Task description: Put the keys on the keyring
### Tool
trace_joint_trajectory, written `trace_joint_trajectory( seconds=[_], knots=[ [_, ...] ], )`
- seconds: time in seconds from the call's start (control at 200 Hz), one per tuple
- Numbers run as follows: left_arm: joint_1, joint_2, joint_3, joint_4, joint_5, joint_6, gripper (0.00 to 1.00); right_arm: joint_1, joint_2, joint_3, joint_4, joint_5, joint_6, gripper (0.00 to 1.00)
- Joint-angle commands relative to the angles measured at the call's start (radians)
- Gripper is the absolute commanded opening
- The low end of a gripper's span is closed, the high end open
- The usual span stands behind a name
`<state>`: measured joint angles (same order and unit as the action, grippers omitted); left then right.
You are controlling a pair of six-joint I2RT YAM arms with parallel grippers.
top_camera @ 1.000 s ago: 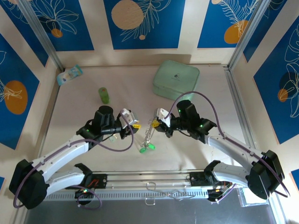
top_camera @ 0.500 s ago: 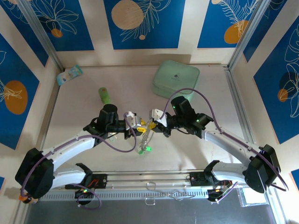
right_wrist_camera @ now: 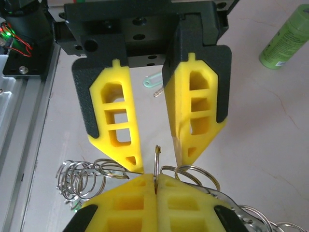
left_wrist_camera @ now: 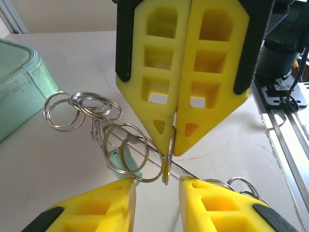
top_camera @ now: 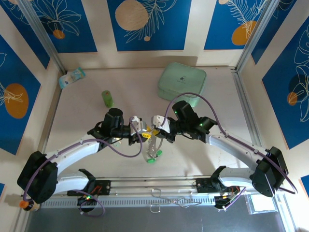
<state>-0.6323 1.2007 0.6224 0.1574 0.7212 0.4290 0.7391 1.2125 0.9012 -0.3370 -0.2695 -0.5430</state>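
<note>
Since a second ago, we see both arms drawn in toward the middle of the table [top_camera: 217, 145], so the left gripper [top_camera: 143, 134] and right gripper [top_camera: 155, 130] now stand tip to tip. The green-headed keys [top_camera: 153, 157] have shifted slightly toward the near edge.

The right gripper [right_wrist_camera: 155, 180] is clamped tight on the keyring [right_wrist_camera: 157, 162], pinching one thin loop edge-on so that it stands up between the pads. The rest of the keyring [left_wrist_camera: 91, 104], a cluster of linked silver rings, trails off to one side and hangs down toward the table.

The left gripper [left_wrist_camera: 157, 186] has its fingers a narrow way apart and holds nothing. The pinched loop sits right at the gap between its tips.

From above, the keys lie at the lower end of the dangling rings. They are threaded on.

A green cylinder [top_camera: 107, 98] stands well to the left, and a mint case [top_camera: 182, 82] lies farther back.
</note>
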Motion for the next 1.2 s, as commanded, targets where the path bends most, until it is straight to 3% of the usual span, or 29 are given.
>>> trace_joint_trajectory(
  seconds=[0.0,0.17,0.575,0.855,0.925,0.975,1.065,1.195],
  knots=[
    [-0.01,-0.042,-0.013,0.036,0.028,0.026,0.28,-0.02,-0.035,-0.027,0.038,0.004,0.014,0.0],
    [-0.01,-0.049,-0.022,0.033,0.058,-0.001,0.2,-0.011,-0.039,-0.045,0.043,-0.008,0.019,0.0],
    [-0.01,-0.028,0.003,0.007,0.06,0.001,0.21,0.018,-0.015,-0.037,0.082,-0.051,0.014,0.0],
    [-0.01,-0.028,0.016,-0.01,0.092,0.001,0.0,0.022,-0.008,-0.043,0.124,-0.089,0.063,0.0],
    [-0.01,-0.035,0.007,-0.003,0.088,-0.003,0.0,-0.017,-0.034,-0.085,0.146,-0.144,0.101,0.18],
    [-0.009,-0.041,-0.009,0.023,0.082,-0.017,0.0,-0.052,-0.054,-0.119,0.167,-0.187,0.137,0.25],
    [-0.01,-0.04,-0.042,0.112,0.076,-0.081,0.0,-0.072,-0.082,-0.165,0.19,-0.209,0.184,0.28],
    [-0.01,-0.025,-0.077,0.237,0.084,-0.171,0.0,-0.054,-0.132,-0.26,0.279,-0.149,0.214,0.27]
  ],
)
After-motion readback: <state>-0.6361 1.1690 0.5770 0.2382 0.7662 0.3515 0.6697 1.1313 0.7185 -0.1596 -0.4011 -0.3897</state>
